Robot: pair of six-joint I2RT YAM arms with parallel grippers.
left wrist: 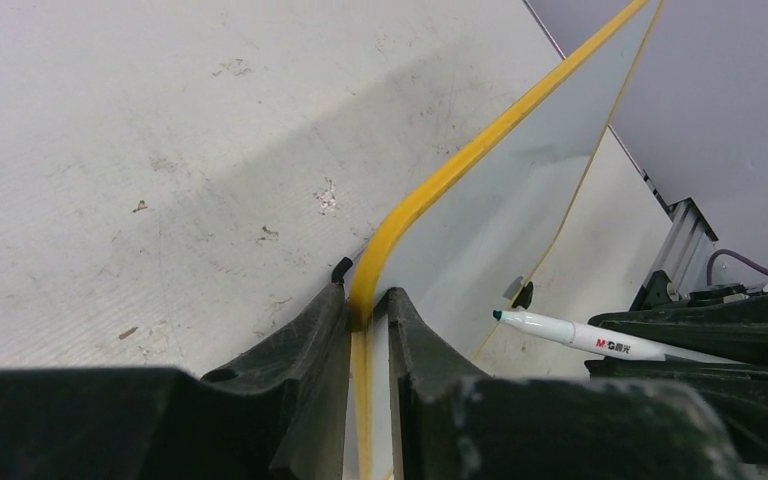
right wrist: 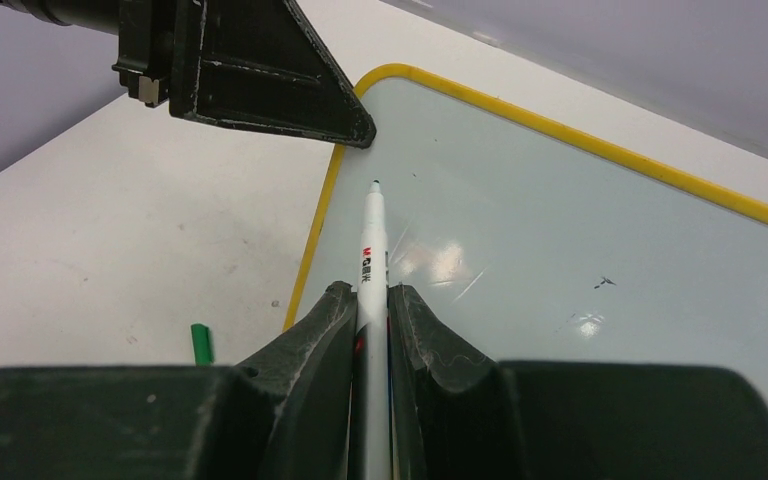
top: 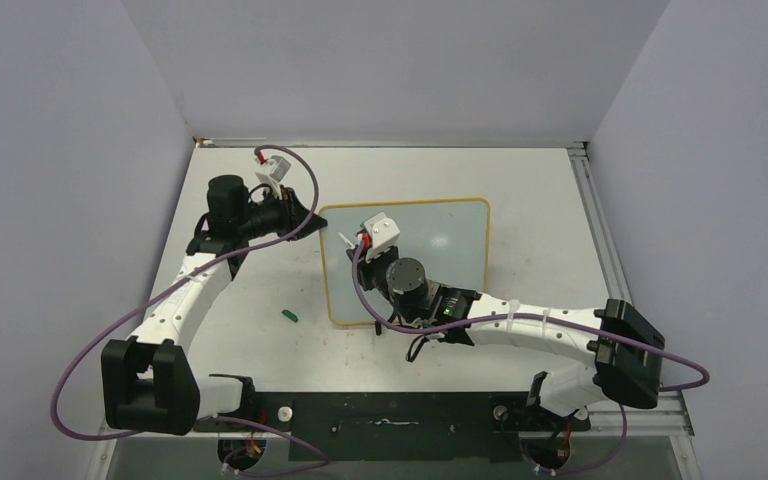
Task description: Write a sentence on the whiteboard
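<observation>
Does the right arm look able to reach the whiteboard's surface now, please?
Probably yes: the right hand holds the marker over the whiteboard; the left hand only clamps its corner.

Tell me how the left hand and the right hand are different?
The left hand is shut on the yellow edge of the whiteboard, near a corner; the right hand is shut on a white marker. The left hand sits at the board's rim; the right hand hangs above its face, with the marker tip pointing at it. Both are black and both grip something.
</observation>
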